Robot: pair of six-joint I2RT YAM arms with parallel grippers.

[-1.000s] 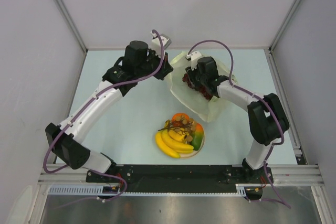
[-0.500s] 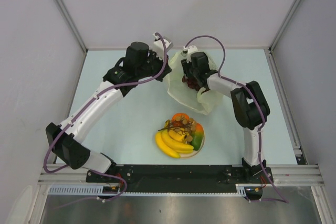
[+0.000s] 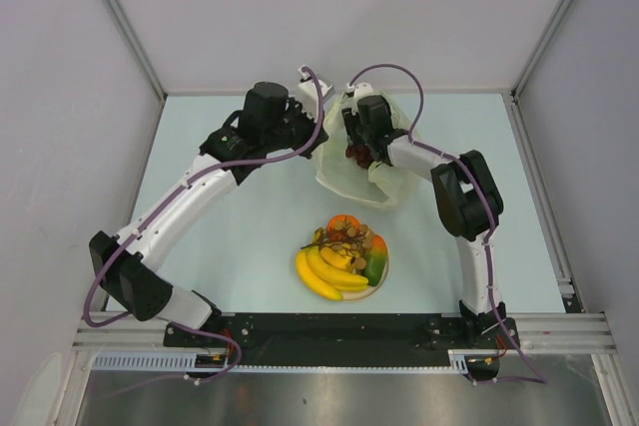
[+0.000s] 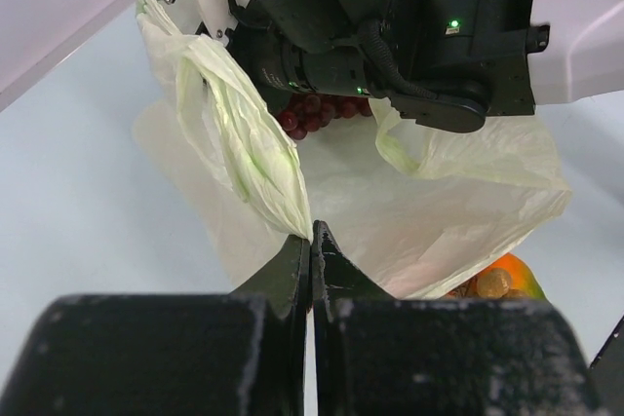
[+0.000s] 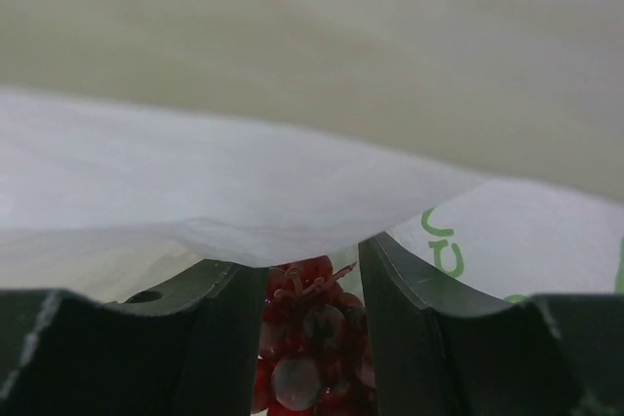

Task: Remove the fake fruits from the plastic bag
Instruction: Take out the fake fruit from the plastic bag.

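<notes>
The pale yellow-green plastic bag lies crumpled at the back of the table. My left gripper is shut on a twisted edge of the plastic bag, its jaws pressed together at the film. My right gripper is inside the bag's mouth, closing on the dark red grape bunch, which fills the gap between its fingers. Bag film drapes over the fingertips. The grapes show under the right wrist in the left wrist view. Other fake fruits, namely bananas, an orange and a mango, lie outside the bag.
Those fruits rest on a round cream plate near the front centre, below the bag. Grey walls close in the pale blue table at the back and both sides. The two grippers are close together at the bag's left edge.
My right gripper has moved left and toward the back with the grapes, closer to the left gripper. The bag has bunched up and shrunk leftward. The left gripper has barely moved.
</notes>
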